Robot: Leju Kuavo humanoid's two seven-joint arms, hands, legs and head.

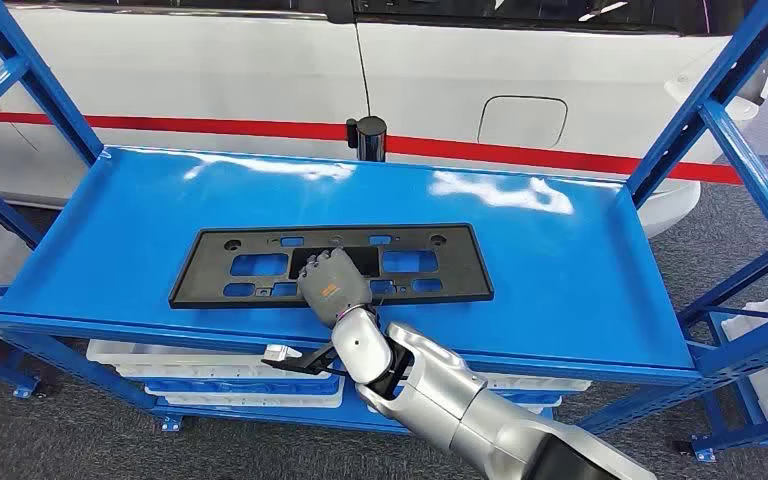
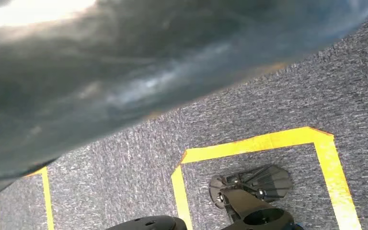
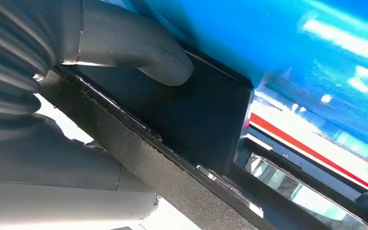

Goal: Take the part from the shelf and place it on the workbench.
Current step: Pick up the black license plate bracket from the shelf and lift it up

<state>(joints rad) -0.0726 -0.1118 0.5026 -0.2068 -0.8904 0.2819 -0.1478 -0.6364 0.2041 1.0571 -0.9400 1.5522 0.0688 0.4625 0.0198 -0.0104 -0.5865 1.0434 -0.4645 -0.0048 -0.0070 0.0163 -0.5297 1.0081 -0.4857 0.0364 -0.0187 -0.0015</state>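
1. The right hand [image 1: 333,284] reaches up from below onto the blue shelf [image 1: 580,270] and sits right on the part [image 1: 260,240], at the middle of its near edge.
2. The part is a long flat black plastic plate with a bunch of cutouts, held with its near edge raised off the shelf and stretching out well to both sides of the hand.
3. From the right wrist view, the thick grey thumb [image 3: 139,50] is pressed against the black edge of the part, and the part's rim runs right past the ribbed cover, so the hand looks like it's gripping the part's near edge. The other fingers lie on top of the plate.
4. The left hand is a blurry grey mass [image 2: 124,72] in its own wrist view, hanging over grey carpet [image 2: 278,105] with yellow tape lines [image 2: 263,141]. No way to tell if it's open or closed.
5. Beyond the hand, past the far edge of the shelf, there's a white car [image 1: 210,70] with a red stripe, plus a dark cylinder [image 1: 367,138] standing just behind the shelf.
6. Below the hand, white trays [image 1: 140,358] sit on a lower level.
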